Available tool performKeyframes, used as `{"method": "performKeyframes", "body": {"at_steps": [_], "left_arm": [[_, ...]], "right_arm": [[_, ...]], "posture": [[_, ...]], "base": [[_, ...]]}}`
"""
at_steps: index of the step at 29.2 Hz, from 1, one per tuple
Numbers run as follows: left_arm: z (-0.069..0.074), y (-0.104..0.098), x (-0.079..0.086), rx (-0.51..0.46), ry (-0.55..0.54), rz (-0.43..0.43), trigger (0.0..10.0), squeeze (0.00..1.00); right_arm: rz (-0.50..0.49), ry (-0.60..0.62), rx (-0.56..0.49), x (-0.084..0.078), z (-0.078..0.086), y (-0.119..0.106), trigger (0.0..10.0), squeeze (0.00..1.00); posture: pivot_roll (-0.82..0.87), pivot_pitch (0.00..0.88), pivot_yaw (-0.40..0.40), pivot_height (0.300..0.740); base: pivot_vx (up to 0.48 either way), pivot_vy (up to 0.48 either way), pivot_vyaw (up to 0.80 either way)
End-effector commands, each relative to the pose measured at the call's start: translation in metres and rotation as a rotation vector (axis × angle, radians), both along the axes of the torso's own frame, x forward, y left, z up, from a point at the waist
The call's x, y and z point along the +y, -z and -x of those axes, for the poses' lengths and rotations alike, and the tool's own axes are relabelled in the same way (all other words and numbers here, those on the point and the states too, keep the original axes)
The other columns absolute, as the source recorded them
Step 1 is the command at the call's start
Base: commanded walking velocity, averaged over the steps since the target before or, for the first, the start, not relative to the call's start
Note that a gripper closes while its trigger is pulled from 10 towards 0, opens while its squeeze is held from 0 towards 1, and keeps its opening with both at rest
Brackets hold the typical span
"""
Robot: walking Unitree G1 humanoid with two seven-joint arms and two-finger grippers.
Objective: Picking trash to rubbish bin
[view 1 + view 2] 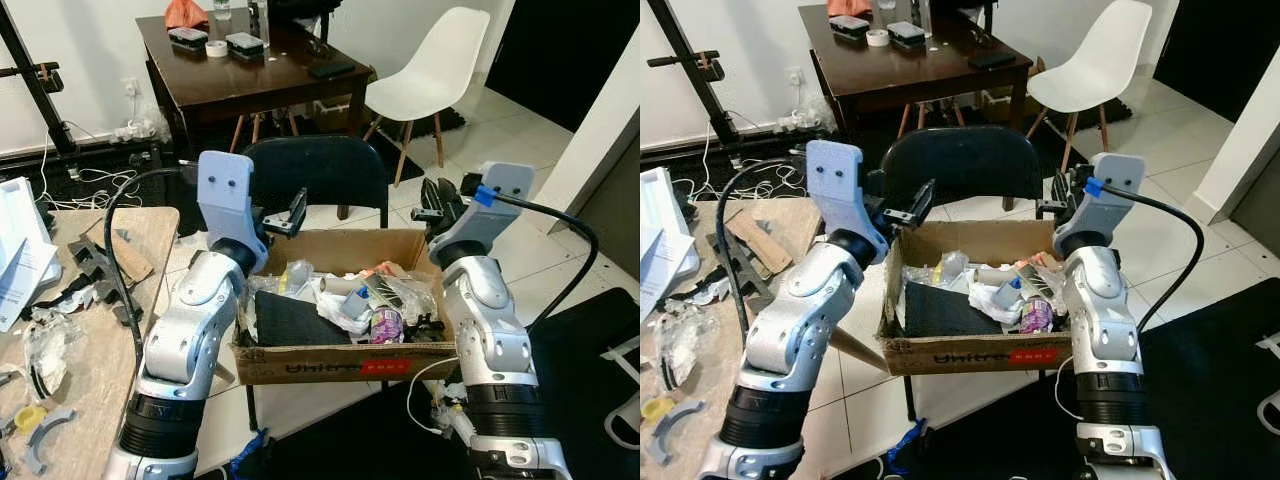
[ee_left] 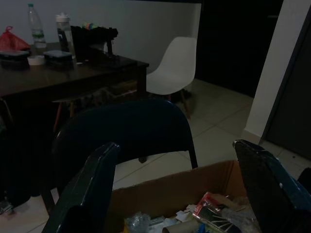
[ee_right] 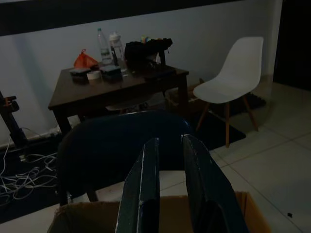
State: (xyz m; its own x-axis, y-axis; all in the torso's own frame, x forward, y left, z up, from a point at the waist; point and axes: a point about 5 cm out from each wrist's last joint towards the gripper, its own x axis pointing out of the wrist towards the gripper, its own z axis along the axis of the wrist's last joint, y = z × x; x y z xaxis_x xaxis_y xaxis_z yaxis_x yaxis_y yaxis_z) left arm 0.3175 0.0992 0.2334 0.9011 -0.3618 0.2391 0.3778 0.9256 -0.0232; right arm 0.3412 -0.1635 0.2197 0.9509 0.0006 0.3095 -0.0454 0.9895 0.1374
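Observation:
A cardboard box [image 1: 340,362] stands before me on a black chair [image 1: 320,170]. It holds trash [image 1: 350,298]: crumpled wrappers, plastic, a paper tube and a dark flat sheet. My left gripper [image 1: 283,220] hovers over the box's back left corner. Its fingers [image 2: 87,194] are spread wide and open, with nothing between them. My right gripper [image 1: 432,205] hangs above the back right corner. In the right wrist view its fingers [image 3: 141,189] stand almost together, shut on nothing. Both grippers point out over the chair back, away from the trash.
A dark wooden table [image 1: 250,75] with bottles and small boxes stands behind the chair. A white chair [image 1: 430,70] is at the back right. A cluttered wooden bench [image 1: 90,300] runs along my left. Cables [image 1: 120,160] lie on the floor at left, and a black mat [image 1: 590,350] at right.

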Motion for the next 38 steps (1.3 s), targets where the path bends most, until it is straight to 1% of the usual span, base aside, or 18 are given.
{"method": "performKeyframes", "body": {"at_steps": [1, 5, 23, 25, 38], "left_arm": [[0.0005, 0.0020, -0.0002, 0.005, -0.002, -0.030, 10.0, 0.00], [0.0009, 0.0028, -0.0020, 0.007, 0.004, -0.039, 10.0, 0.00], [0.0013, 0.0029, -0.0017, 0.010, 0.007, -0.053, 10.0, 0.00], [0.0001, 0.0043, -0.0003, 0.034, 0.001, -0.032, 10.0, 0.00], [-0.0013, 0.0037, 0.0008, 0.042, 0.007, -0.043, 10.0, 0.00]], "right_arm": [[-0.013, -0.006, 0.005, 0.0021, 0.0021, 0.0009, 10.0, 0.00], [-0.015, -0.006, 0.011, 0.0025, 0.0027, 0.0023, 10.0, 0.00], [-0.023, -0.003, 0.021, 0.0029, 0.0038, 0.0047, 10.0, 0.00], [-0.025, -0.001, 0.023, 0.0031, 0.0041, 0.0054, 10.0, 0.00], [-0.036, 0.003, 0.032, 0.0035, 0.0059, 0.0081, 10.0, 0.00]], "posture": [[0.03, 0.104, 0.016, 0.740], [0.03, 0.105, 0.018, 0.740], [0.03, 0.110, 0.027, 0.740], [0.04, 0.112, 0.031, 0.740], [0.04, 0.116, 0.041, 0.740]], "base": [[0.000, 0.000, 0.00], [0.000, -0.139, 0.00], [0.000, -0.315, 0.00], [0.000, 0.000, 0.00], [0.000, 0.000, 0.00]]}}
